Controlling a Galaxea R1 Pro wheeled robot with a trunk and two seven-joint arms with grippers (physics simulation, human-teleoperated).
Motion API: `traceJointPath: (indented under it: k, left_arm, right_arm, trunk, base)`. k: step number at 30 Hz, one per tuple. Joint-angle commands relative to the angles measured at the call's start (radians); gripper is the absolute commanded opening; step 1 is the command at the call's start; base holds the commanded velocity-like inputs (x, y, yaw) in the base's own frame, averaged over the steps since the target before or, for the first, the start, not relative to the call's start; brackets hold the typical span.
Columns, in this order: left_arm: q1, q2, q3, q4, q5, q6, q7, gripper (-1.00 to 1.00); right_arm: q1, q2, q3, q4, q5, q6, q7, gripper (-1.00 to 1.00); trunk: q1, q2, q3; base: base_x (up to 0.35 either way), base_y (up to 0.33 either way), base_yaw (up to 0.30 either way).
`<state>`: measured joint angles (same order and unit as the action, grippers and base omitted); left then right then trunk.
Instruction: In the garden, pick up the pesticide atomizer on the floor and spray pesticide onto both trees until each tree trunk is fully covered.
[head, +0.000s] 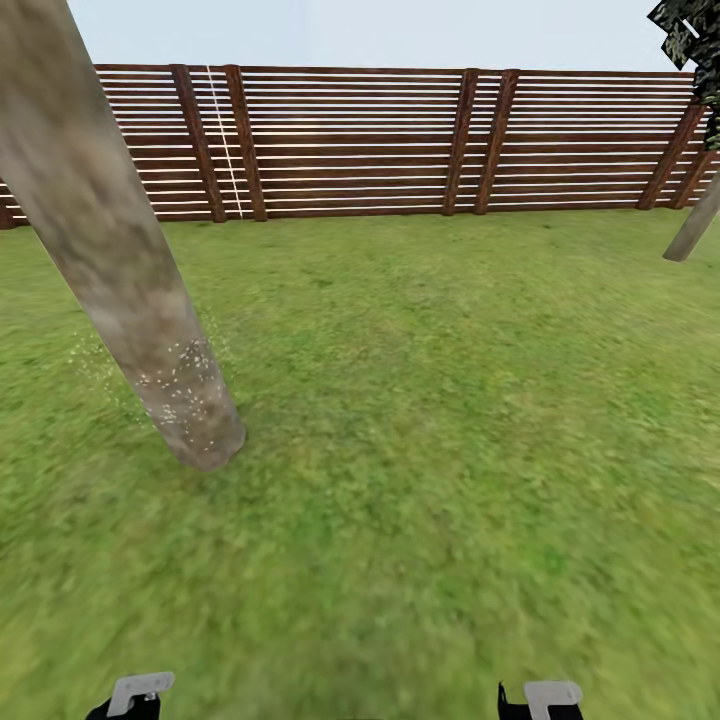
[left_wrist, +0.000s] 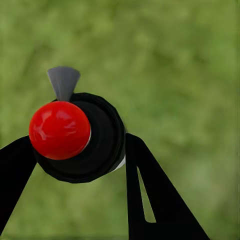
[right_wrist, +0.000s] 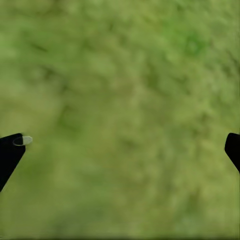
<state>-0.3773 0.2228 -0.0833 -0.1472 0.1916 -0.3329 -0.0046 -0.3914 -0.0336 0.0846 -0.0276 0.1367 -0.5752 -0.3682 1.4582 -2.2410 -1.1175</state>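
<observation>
In the left wrist view the pesticide atomizer (left_wrist: 82, 137) sits between the two dark fingers (left_wrist: 160, 195) of the left gripper (left_wrist: 75, 165), its round black body touching the finger on either side, so the jaws are closed on it. The camera looks almost straight along the sprayer's long axis: the glossy red cap (left_wrist: 59, 130) faces the lens and covers much of the black body behind it, and a small grey wedge-shaped piece (left_wrist: 63, 82) sticks out from the far rim of the body. The axis therefore runs away from the camera toward the blurred grass; whether it is tilted I cannot tell. In the right wrist view the right gripper (right_wrist: 120, 150) holds nothing, its dark fingertips (right_wrist: 10, 152) standing far apart at opposite edges over the green lawn (right_wrist: 125, 100). From the head view, a thick mottled grey-brown tree trunk (head: 110, 240) leans across the left side, its foot planted in the grass, with fine white specks of pesticide (head: 180, 380) scattered over its lower part and in the air just beside it. A second trunk (head: 695, 225) stands well apart at the far right, dark foliage (head: 690, 40) above it. A brown fence (head: 400, 140) of horizontal slats closes the lawn at the back beneath a pale sky.
</observation>
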Motion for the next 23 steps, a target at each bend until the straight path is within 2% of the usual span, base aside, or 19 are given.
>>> traceJointPath:
  k: [1, 23]
  left_arm:
    - [0.000, 0.000, 0.000, 0.000, 0.000, 0.000, 0.000, -1.00]
    - [0.000, 0.007, 0.001, 0.000, 0.000, -0.020, 0.000, -1.00]
  right_arm:
    - [0.000, 0.001, 0.000, 0.000, 0.000, 0.000, 0.000, 1.00]
    - [0.003, 0.001, 0.000, 0.000, -0.002, 0.000, 0.000, 1.00]
  trunk:
    - [0.000, 0.000, 0.000]
    - [0.000, 0.000, 0.000]
  base:
    - [0.000, 0.000, 0.000]
    - [0.000, 0.000, 0.000]
